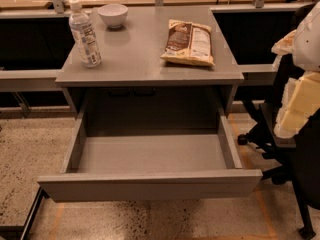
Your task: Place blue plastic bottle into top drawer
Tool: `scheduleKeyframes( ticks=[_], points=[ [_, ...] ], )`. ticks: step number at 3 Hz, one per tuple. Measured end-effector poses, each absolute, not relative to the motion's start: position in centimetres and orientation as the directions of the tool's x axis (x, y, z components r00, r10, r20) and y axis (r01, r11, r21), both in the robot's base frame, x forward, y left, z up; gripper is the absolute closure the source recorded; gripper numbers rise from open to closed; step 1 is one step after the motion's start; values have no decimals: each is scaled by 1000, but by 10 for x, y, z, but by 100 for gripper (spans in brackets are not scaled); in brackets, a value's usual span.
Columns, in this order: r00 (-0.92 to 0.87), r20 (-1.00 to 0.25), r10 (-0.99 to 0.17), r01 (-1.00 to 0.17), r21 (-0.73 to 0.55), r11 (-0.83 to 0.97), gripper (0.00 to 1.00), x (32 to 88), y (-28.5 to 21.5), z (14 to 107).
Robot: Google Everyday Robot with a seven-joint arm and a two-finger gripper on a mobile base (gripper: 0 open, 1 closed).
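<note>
Pincer [299, 101], wide open, hangs far right; a glancing reach could topple the upright blue plastic bottle [85, 34] off the surface [145, 59].

The grey desk [145, 61] bears the blue plastic bottle [85, 36], white bowl [113, 15] and snack bag [189, 42]; the pincer [299, 104] hangs beside it.

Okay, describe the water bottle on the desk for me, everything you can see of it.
The small clear plastic bottle has a white screw cap, a ribbed body and a white-bluish printed label. It stands upright near the left edge of the grey desk top, touching only that surface, left of the white bowl and apart from it. It is not yet in the open grey top drawer below. The robot's gripper is at the view's right edge, far from it.
</note>
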State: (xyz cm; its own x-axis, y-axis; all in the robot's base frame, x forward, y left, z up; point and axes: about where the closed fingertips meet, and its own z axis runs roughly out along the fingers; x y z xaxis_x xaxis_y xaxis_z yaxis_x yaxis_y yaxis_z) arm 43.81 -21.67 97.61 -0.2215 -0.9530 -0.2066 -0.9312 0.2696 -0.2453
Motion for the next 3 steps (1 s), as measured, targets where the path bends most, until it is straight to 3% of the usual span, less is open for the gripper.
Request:
scheduleKeyframes(
  ticks=[1, 3],
  points=[
    [-221, -207, -953, -931, -246, 270, 0, 438, -217, 976],
    [-130, -414, -901, -932, -258, 253, 0, 503, -165, 995]
  ],
)
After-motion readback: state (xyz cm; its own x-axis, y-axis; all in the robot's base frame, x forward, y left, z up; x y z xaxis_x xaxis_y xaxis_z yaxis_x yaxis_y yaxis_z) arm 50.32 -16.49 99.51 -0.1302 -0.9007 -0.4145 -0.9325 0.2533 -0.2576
